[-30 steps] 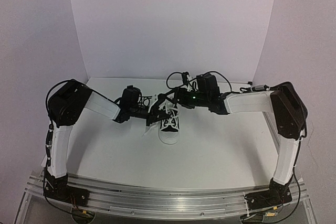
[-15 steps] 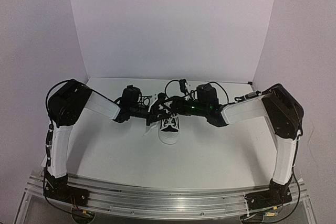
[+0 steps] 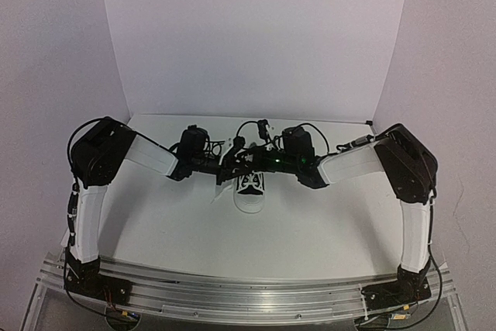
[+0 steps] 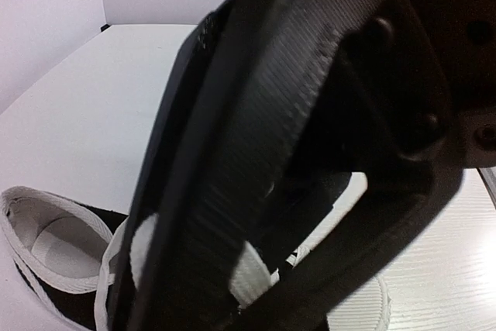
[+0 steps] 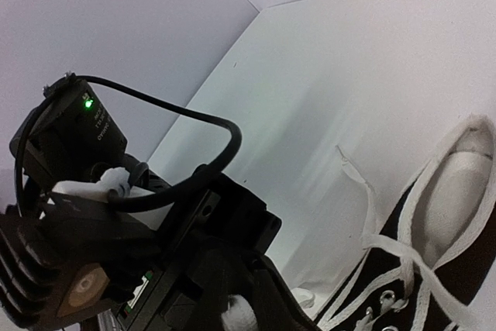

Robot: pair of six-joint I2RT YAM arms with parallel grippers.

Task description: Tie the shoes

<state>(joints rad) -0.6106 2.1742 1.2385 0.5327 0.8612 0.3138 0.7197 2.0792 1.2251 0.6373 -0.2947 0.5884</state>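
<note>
Toward the counter's (image 3: 310, 230) far edge, the left hand (image 3: 228, 163) pinches the sneaker's (image 3: 249, 193) lace (image 4: 248, 277) for knotting; the right hand's (image 3: 248, 157) grip I cannot tell.

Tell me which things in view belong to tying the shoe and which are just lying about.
For the job:
black sneaker
its white laces
left gripper
right gripper

Only surroundings:
table
white backdrop
</note>
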